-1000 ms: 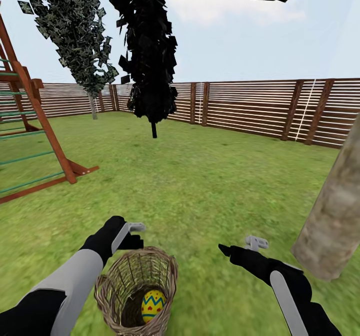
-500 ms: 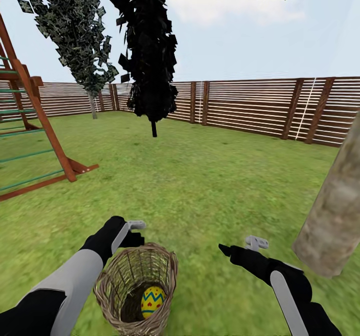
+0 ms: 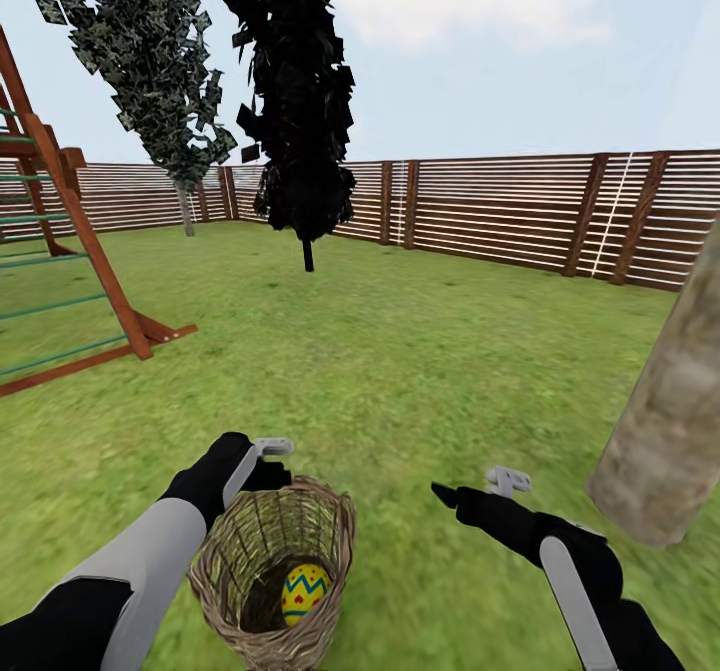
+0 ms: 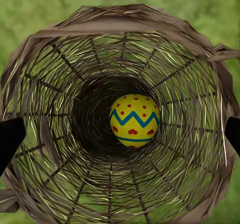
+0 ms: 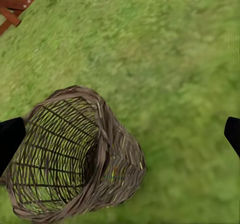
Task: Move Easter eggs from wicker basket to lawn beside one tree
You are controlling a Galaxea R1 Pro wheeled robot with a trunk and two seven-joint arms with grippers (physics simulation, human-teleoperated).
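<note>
Both pincers stay spread wide and empty; only the head camera has dipped slightly, egg point(image 4: 134, 121) unmoved in basket point(image 3: 225, 571).

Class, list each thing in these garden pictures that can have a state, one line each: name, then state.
wicker basket: upright on the lawn, mouth open, one egg visible inside.
Easter egg: lying at the basket's bottom, not gripped.
left hand: open, fingers spread wide at the basket's mouth.
right hand: open, empty, above the grass.
</note>
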